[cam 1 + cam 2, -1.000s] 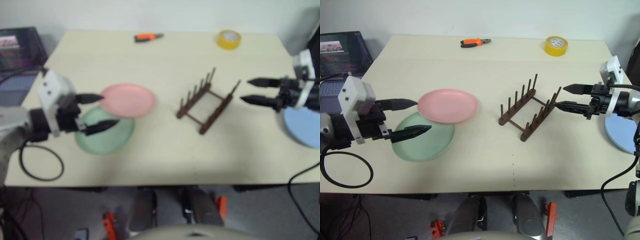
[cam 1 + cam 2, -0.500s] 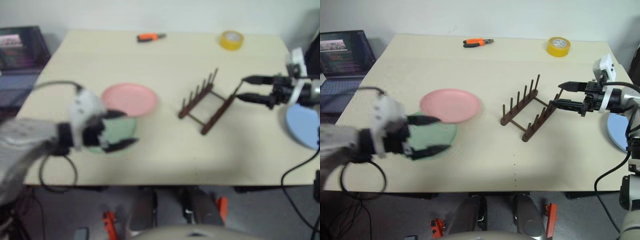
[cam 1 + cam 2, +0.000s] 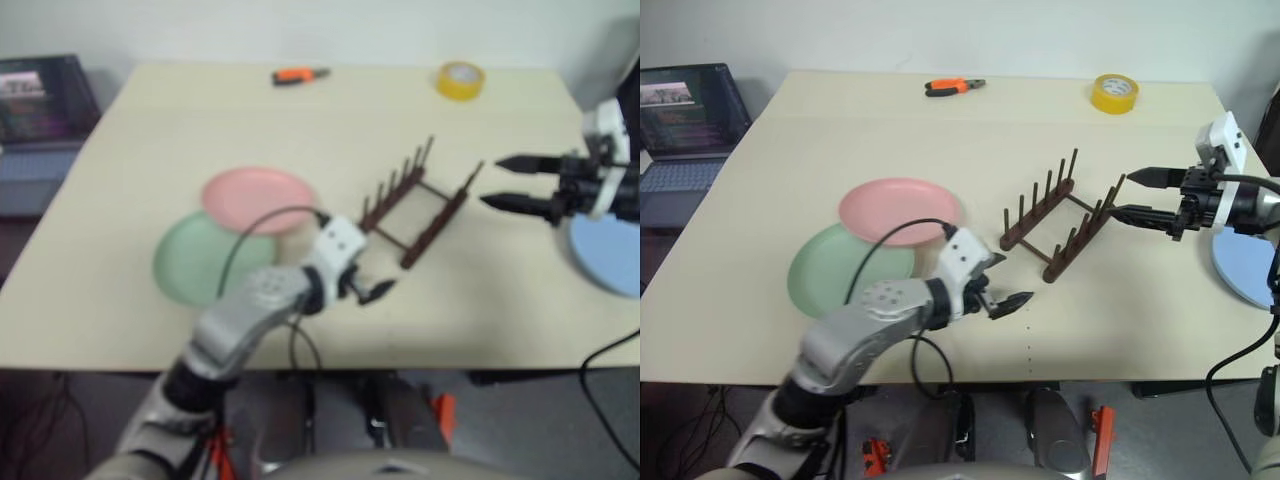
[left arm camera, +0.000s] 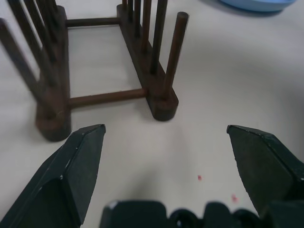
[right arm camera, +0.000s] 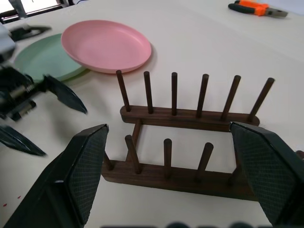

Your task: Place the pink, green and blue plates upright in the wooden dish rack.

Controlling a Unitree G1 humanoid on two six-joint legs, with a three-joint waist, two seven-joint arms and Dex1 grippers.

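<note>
Since both my grippers are spread wide with nothing in them, I reckon I'm just lining up: my left gripper [image 3: 1002, 283] hangs over bare table just short of the wooden dish rack [image 3: 1060, 222], my right gripper [image 3: 1134, 194] beside its far end. The rack's empty, and the pink plate [image 3: 900, 210] overlaps the green plate [image 3: 845, 272], the blue plate [image 3: 1243, 265] flat beyond my right gripper.

A pale beige rectangular table [image 3: 940, 130] holds a dark brown wooden dish rack [image 3: 1060, 220], a round pink plate [image 3: 898, 210] overlapping a green plate [image 3: 825, 280], a blue plate [image 3: 1245, 265], orange-handled pliers [image 3: 952, 87] and a yellow tape roll [image 3: 1112, 92].
</note>
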